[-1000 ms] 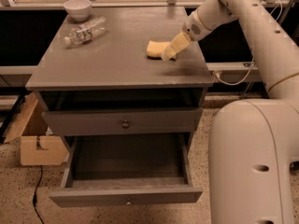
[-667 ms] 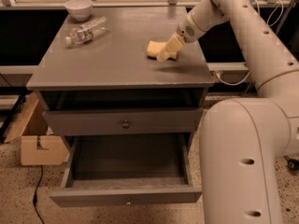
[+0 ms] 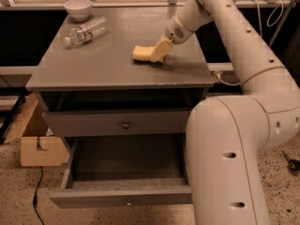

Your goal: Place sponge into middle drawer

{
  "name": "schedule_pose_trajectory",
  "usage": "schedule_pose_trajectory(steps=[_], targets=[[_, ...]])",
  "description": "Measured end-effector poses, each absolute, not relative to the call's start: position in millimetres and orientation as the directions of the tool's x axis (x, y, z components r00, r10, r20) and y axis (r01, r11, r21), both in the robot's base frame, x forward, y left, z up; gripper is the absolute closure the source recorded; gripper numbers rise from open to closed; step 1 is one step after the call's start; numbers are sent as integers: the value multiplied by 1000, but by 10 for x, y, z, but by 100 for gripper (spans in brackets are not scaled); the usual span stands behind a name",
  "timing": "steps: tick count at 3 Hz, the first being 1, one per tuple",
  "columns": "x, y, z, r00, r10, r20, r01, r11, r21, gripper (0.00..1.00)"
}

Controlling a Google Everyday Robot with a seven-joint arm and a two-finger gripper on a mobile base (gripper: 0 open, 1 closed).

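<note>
**Hand at the sponge; sponge not yet lifted off the bench**

Position. My hand (image 3: 159, 51) is down at the bench (image 3: 93, 67) top, right of centre in the upper half of the frame. It sits against the right end of the sponge (image 3: 140, 53). I cannot tell whether the hand is clenched on the sponge or released; the contact zone does not show it.

Change noted. Against the views of a second ago, both hand and sponge sit further left and slightly lower in the frame, while the bottle (image 3: 85, 31) and bowl (image 3: 78, 8) at upper left hold their places. My judgement is that the sponge has slid across the surface under the hand's contact rather than been picked up. It lies flat on the bench.

Receiving point. The middle drawer (image 3: 122, 199) stands pulled out at the bottom of the frame, with nothing visible inside. The upper drawer (image 3: 125, 124) above it is partly open.

Meaning for the task. Delivery has not begun. A confirmed grip is needed first, then a lift clear of the front edge and a descent past the partly open upper drawer.

Risk. A soft sponge caught only at one end may slip or fold on lifting.
</note>
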State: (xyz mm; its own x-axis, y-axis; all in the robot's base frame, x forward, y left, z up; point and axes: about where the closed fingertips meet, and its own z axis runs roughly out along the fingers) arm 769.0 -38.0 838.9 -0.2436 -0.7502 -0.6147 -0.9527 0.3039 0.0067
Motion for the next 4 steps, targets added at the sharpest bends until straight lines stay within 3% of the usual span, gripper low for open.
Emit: schedule_pose_trajectory(steps=[1,3,4], targets=[[7599,-306,8551,-187,-751,-634,-964,263,-28,94],[7102,-589,9245,-86,-666,-741,-942,296,-157,100],[6481,-860,9449,-107,-604,-790,-914,373,-162,100]])
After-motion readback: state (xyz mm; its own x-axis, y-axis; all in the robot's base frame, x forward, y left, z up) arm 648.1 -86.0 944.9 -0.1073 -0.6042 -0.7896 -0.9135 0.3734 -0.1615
